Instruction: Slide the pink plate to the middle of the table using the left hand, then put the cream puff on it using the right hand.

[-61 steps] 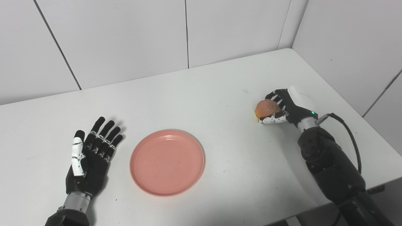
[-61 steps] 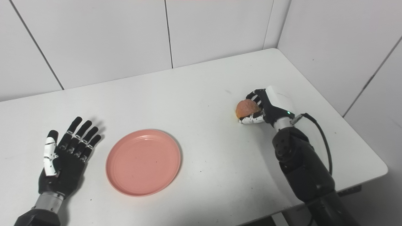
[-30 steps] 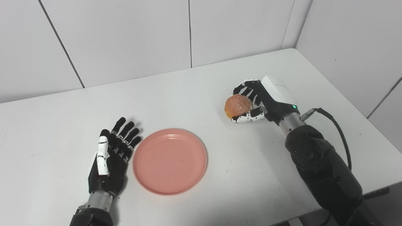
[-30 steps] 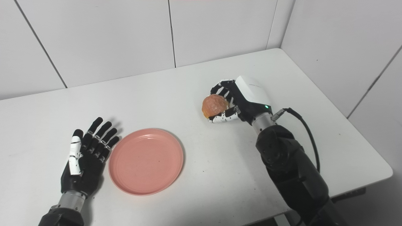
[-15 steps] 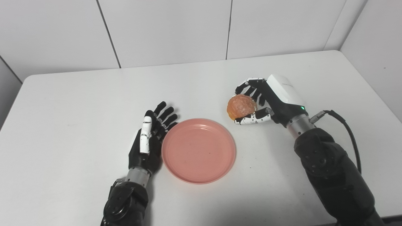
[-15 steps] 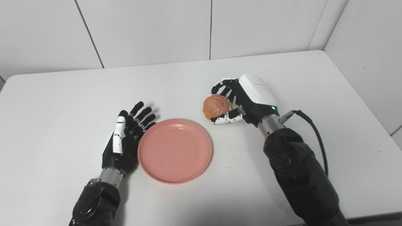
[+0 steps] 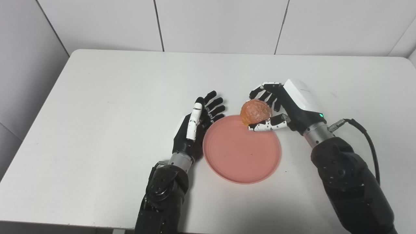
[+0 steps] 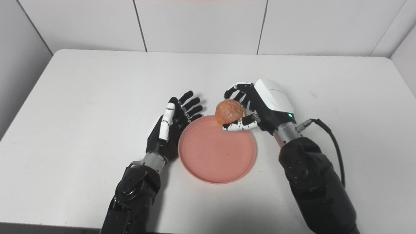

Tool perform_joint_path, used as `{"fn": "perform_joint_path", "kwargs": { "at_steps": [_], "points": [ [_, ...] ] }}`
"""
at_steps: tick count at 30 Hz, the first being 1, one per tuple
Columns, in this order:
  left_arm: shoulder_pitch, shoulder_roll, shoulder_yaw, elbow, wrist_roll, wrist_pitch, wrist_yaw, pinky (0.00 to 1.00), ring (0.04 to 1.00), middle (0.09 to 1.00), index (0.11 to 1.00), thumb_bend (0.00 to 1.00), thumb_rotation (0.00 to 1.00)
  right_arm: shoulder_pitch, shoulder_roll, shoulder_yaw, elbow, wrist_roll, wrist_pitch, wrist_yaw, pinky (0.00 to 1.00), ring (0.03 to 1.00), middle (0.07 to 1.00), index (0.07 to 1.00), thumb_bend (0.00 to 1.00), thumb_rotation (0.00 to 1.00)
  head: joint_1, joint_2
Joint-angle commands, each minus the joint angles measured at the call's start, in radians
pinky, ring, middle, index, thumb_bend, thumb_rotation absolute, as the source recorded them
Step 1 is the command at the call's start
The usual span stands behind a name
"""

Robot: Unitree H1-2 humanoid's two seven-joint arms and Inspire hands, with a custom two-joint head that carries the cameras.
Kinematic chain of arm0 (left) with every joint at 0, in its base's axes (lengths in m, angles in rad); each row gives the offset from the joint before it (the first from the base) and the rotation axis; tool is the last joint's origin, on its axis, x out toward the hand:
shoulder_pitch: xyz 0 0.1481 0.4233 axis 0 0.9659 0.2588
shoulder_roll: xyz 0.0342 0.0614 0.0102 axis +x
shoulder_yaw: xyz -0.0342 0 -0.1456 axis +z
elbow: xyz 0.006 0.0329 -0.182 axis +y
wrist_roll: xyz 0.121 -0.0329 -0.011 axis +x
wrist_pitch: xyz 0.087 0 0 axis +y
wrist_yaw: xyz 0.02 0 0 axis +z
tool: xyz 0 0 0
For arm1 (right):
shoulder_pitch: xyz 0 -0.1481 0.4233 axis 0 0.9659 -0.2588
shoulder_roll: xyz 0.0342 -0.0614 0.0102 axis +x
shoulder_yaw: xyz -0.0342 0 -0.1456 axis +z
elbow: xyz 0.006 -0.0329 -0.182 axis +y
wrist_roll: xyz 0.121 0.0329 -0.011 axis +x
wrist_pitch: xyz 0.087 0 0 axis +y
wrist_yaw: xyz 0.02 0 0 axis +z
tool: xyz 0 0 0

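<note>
A round pink plate [image 7: 242, 152] lies flat near the middle of the white table [image 7: 107, 97]. My left hand [image 7: 195, 128] stands on edge against the plate's left rim, fingers straight and apart, holding nothing. A golden-brown cream puff [image 7: 255, 112] is held in my right hand [image 7: 284, 109], whose fingers and thumb curl around it. The puff hangs just above the plate's far right rim. In the right eye view the puff [image 8: 229, 112] is over the plate's [image 8: 216, 154] far edge, beside my left hand [image 8: 170, 130].
White wall panels stand behind the table, and a grey wall [image 7: 22, 65] runs along its left side. A black cable [image 7: 365, 133] loops out from my right wrist. The table's front edge [image 7: 65, 221] runs along the bottom of the picture.
The camera has swung left, shifting the whole scene. My left hand has pushed the plate to the right. My right hand has carried the cream puff left, over the plate's far rim.
</note>
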Motion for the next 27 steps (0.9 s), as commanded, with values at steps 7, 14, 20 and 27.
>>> {"fn": "perform_joint_path", "kwargs": {
  "at_steps": [7, 14, 20, 27],
  "points": [
    [-0.002, -0.014, 0.002, 0.027, 0.022, 0.037, 0.034, 0.84, 0.847, 0.859, 0.858, 0.43, 1.00, -0.043, 0.044, 0.048, 0.015, -0.020, -0.059, -0.006, 0.38, 0.446, 0.512, 0.567, 0.54, 0.02, 0.006, 0.006],
    [-0.004, -0.012, 0.008, 0.027, 0.016, 0.033, 0.031, 0.84, 0.852, 0.859, 0.848, 0.42, 1.00, -0.025, 0.057, 0.090, 0.039, -0.028, -0.105, -0.022, 0.32, 0.389, 0.478, 0.522, 0.52, 0.08, -0.013, 0.010],
    [-0.005, -0.009, 0.017, 0.024, 0.010, 0.038, 0.031, 0.83, 0.850, 0.856, 0.848, 0.42, 1.00, -0.007, 0.074, 0.095, 0.056, -0.033, -0.125, -0.031, 0.27, 0.341, 0.438, 0.489, 0.50, 0.13, -0.044, 0.012],
    [-0.003, 0.000, 0.024, 0.021, 0.009, 0.038, 0.027, 0.83, 0.854, 0.855, 0.849, 0.42, 1.00, 0.016, 0.078, 0.090, 0.045, -0.038, -0.129, -0.025, 0.25, 0.322, 0.421, 0.489, 0.50, 0.12, -0.069, 0.013]
  ]
}}
